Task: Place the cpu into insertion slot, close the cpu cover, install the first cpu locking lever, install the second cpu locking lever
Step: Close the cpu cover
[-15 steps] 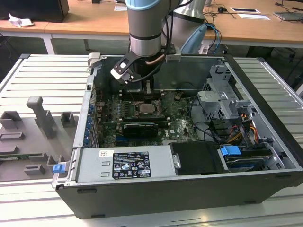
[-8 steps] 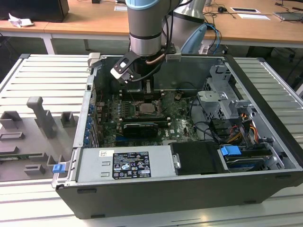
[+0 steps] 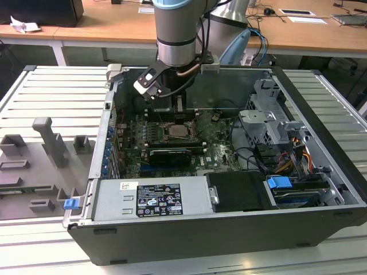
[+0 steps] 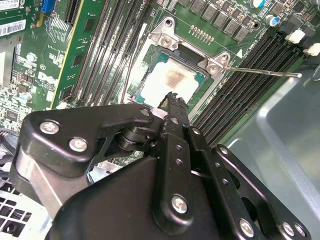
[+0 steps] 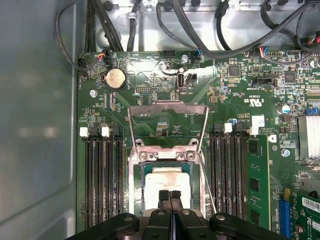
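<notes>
A pale grey metal table of long ribbed slats (image 3: 51, 91) carries everything here. Across its middle lies a large black computer tower case (image 3: 229, 243), set on its side with the open face up, resting straight on the slats. Beside the case, on the exterior view's left, sits a flat grey moulded fixture plate with upright blocks and shallow pockets (image 3: 40, 154). Behind the table stands a light wooden desk (image 3: 114, 28) with crumpled white paper (image 3: 24, 26) on it.
</notes>
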